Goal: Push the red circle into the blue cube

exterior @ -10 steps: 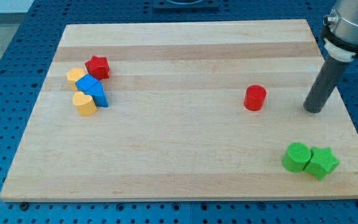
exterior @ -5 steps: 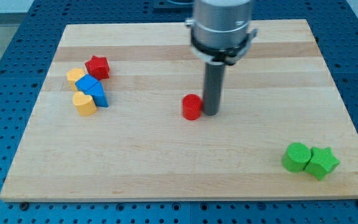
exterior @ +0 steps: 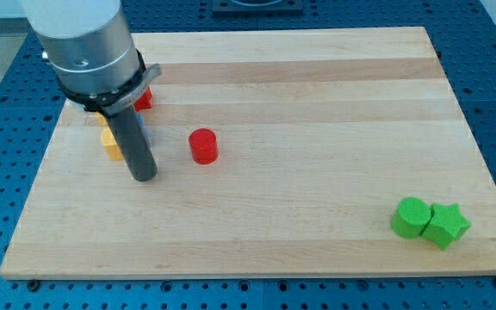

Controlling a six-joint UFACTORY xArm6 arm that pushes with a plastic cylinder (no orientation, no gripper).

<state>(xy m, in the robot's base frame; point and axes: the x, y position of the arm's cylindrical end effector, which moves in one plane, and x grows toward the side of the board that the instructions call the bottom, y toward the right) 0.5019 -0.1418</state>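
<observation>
The red circle [exterior: 203, 145] is seen on the wooden board [exterior: 317, 224], apart from my tip [exterior: 145, 176] at its left. The blue cube is mostly hidden by the rod. Nothing is held; there are no fingers.

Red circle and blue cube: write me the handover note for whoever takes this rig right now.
Tip: my tip is down on the board, left of the red circle and apart from it.
Things: the red circle stands alone right of the left cluster. The blue cube is almost wholly hidden behind the rod; beside it show a yellow block and a red block. Two green blocks sit at the view's bottom right.
Done: the red circle has been pushed left across the board.
Left: get round to the circle's right, then push left.
</observation>
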